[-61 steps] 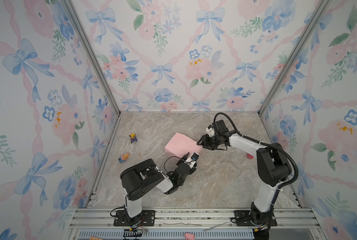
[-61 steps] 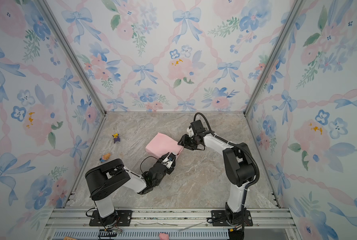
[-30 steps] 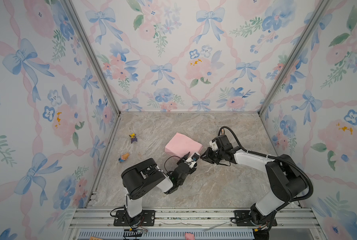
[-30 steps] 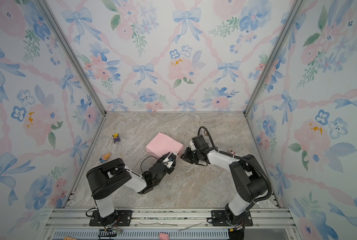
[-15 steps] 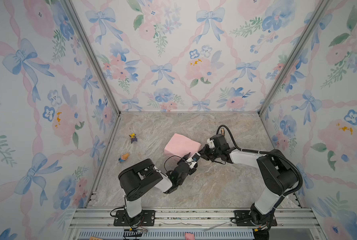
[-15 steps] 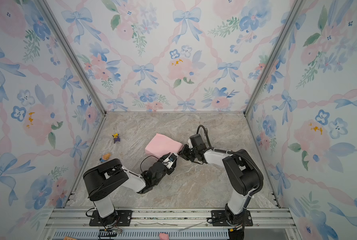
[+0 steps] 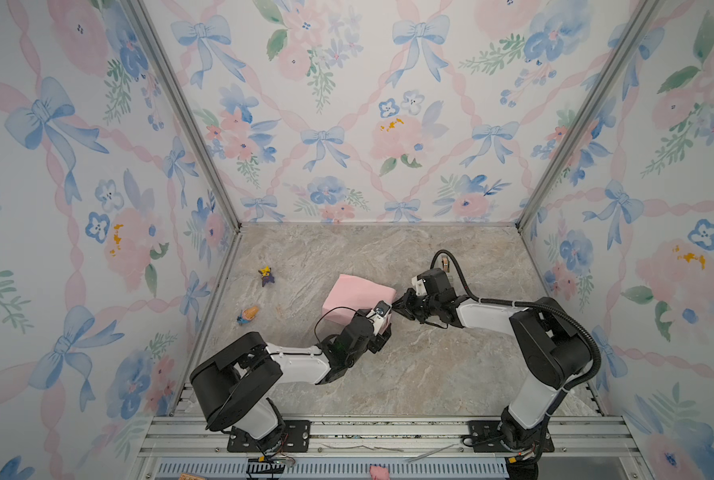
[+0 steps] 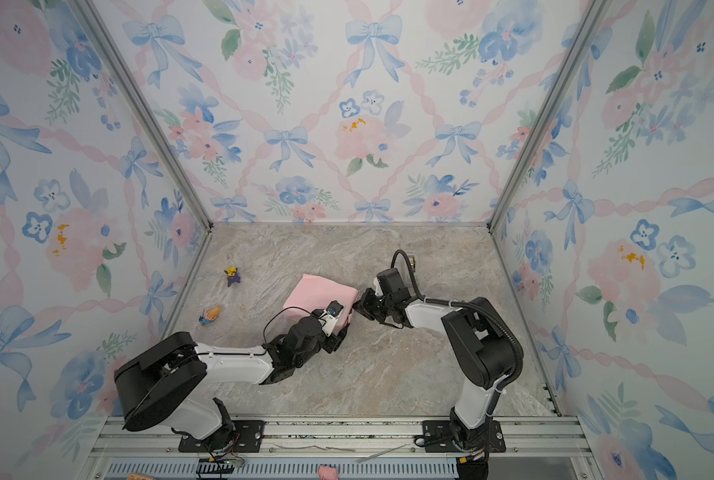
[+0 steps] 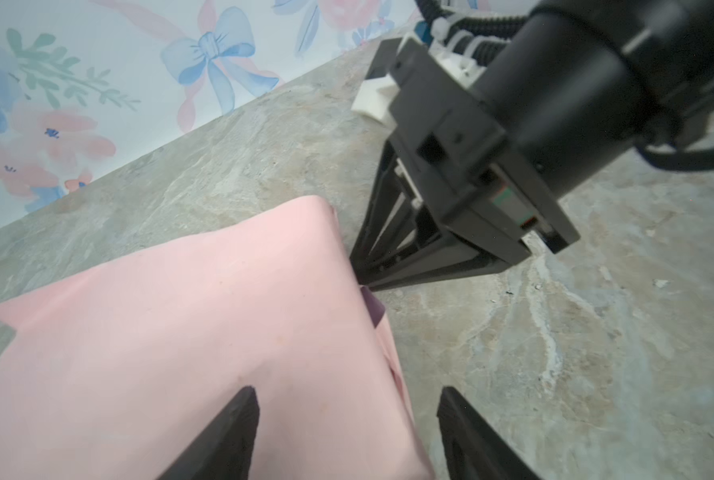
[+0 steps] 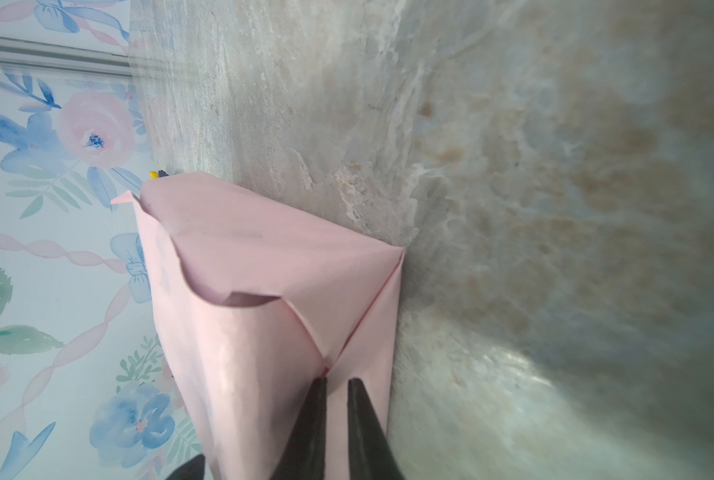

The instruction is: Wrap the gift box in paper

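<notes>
Because the bench (image 7: 430, 374) looks smooth, the paper (image 7: 355, 295), folded pink-side-out around the hidden gift box at mid-bench, could slide or spring open. The left tool (image 9: 347, 390) is spread astride one edge, holding nothing. The right tool (image 10: 334, 380), tips almost pressed together, prods the triangular end flap (image 10: 347, 299), which may pop loose or tear if pushed askew. No readable writing anywhere.

No writing to read.
I make out no letters, numbers or brand marks on the paper (image 7: 357, 293), the flowered walls (image 7: 347, 104) or the marbled floor (image 7: 430, 374).
</notes>
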